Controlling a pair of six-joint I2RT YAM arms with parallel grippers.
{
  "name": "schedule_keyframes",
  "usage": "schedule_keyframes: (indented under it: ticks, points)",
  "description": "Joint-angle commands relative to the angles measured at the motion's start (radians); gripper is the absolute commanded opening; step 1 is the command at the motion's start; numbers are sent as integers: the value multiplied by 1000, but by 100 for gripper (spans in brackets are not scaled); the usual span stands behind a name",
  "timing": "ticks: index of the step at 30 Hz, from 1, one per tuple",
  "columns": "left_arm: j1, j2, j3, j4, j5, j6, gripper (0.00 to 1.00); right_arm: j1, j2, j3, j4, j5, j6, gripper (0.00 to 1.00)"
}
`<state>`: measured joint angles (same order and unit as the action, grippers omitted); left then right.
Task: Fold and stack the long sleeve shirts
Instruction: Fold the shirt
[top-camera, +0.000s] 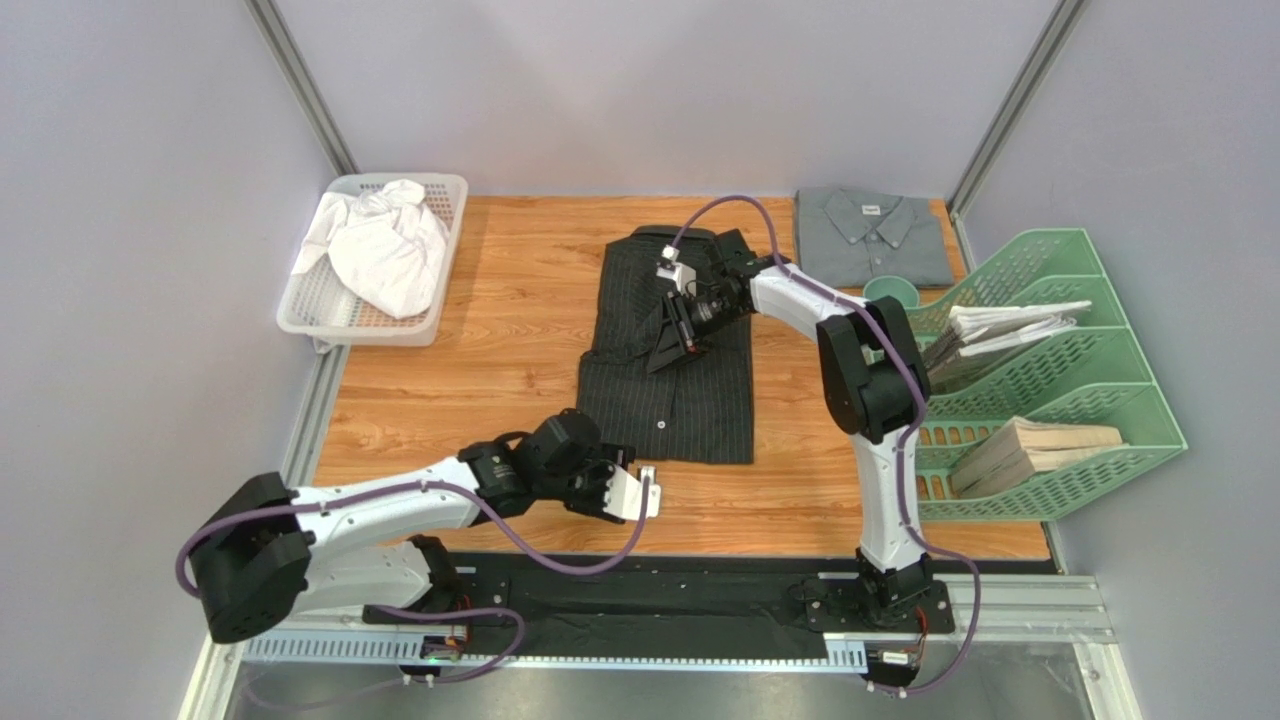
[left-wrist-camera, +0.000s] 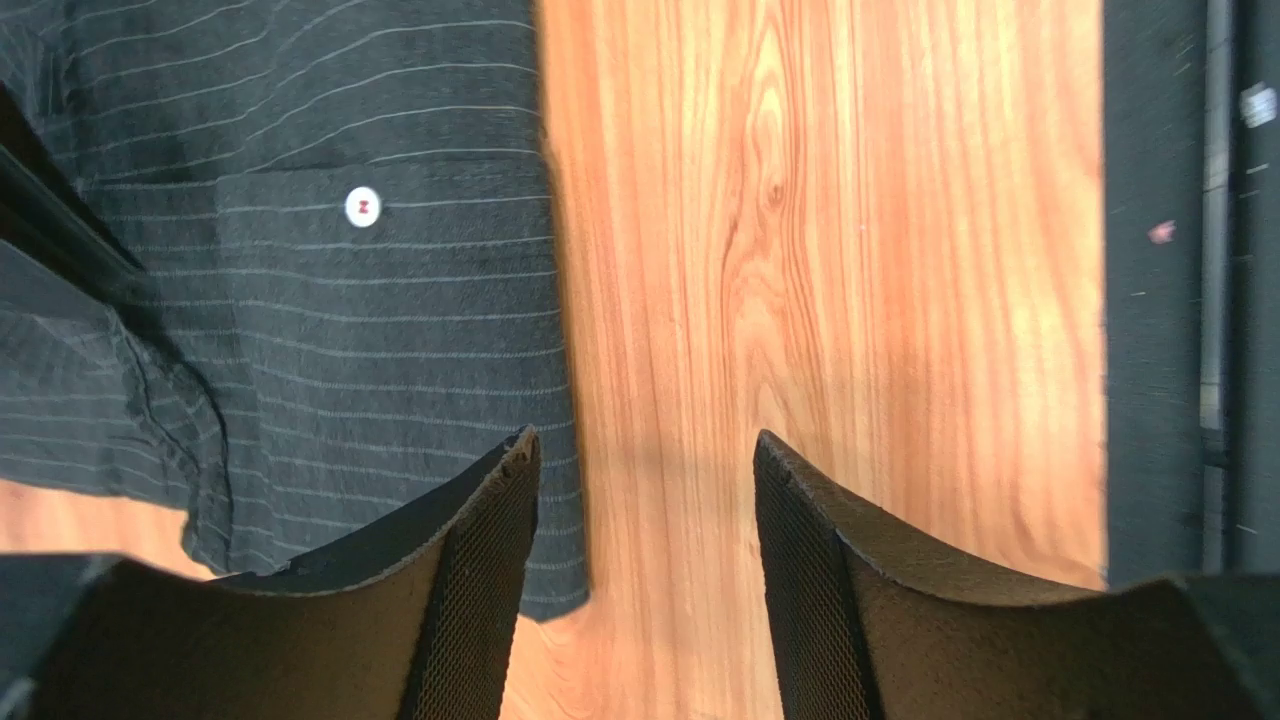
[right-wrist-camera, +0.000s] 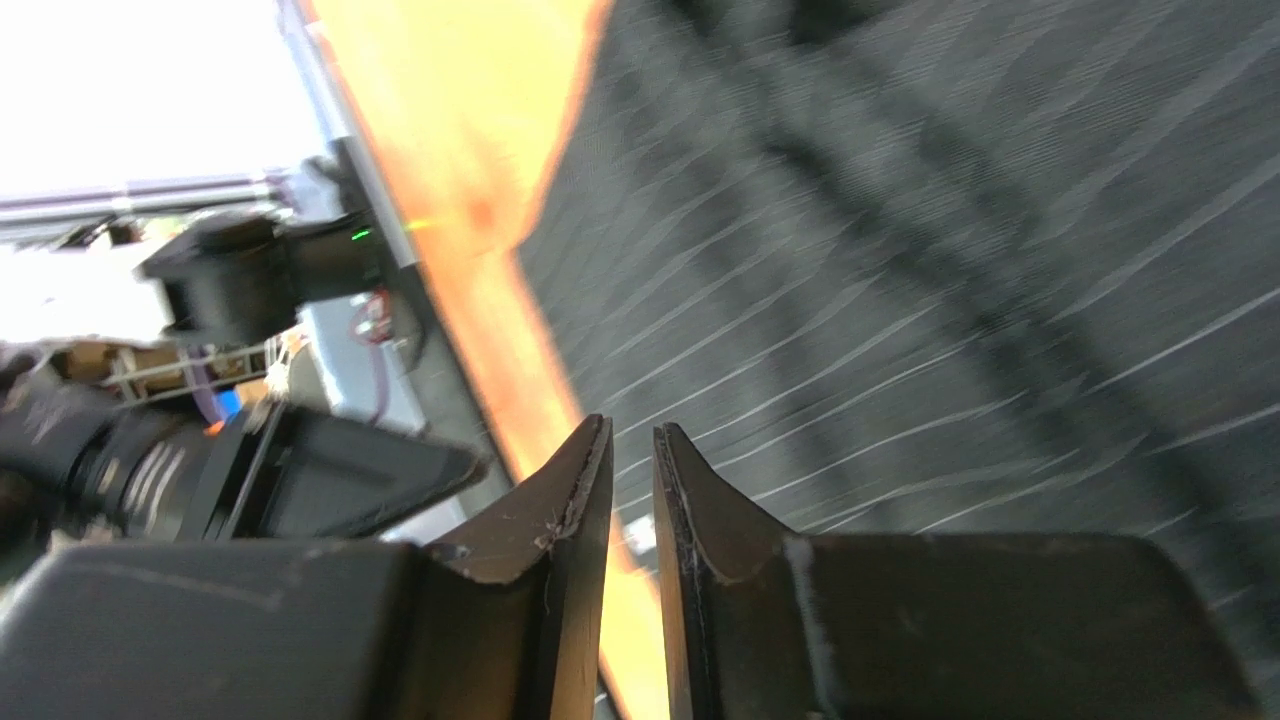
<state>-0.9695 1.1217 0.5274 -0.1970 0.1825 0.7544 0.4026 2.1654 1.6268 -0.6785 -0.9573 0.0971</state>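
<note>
I'm mid-fold on the black shirt (top-camera: 673, 375), lying under my right fingers (right-wrist-camera: 559, 600), which are nearly shut; whether on cloth I cannot tell. My left fingers (left-wrist-camera: 489, 525) gape empty over its hem corner, so next I'd lower and pinch that hem.

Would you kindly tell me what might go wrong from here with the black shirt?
The right gripper shows only a narrow gap with no cloth in it; it may close empty on the black pinstriped shirt.
The left gripper, open, hangs over bare table beside the shirt, so it may miss its edge.
</note>
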Motion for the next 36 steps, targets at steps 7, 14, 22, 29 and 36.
schedule_keyframes:
  ticks: [7, 14, 22, 29, 36]
  points:
    - [-141, 263, -66, 494, -291, 169, 55, -15, 143, 77, 22, 78, -59, 18]
    - [-143, 443, 17, 511, -359, 233, 46, -15, 159, 25, 23, 80, -71, 17]
    - [-143, 371, 86, 305, -318, 159, 0, 10, 122, -31, 31, 69, -83, 16]
    - [-155, 133, 243, -213, -92, -12, 0, 58, 8, -52, -58, 29, -158, 20]
    - [-159, 76, 384, -508, 107, -66, 0, 33, -6, 183, -326, 69, -299, 33]
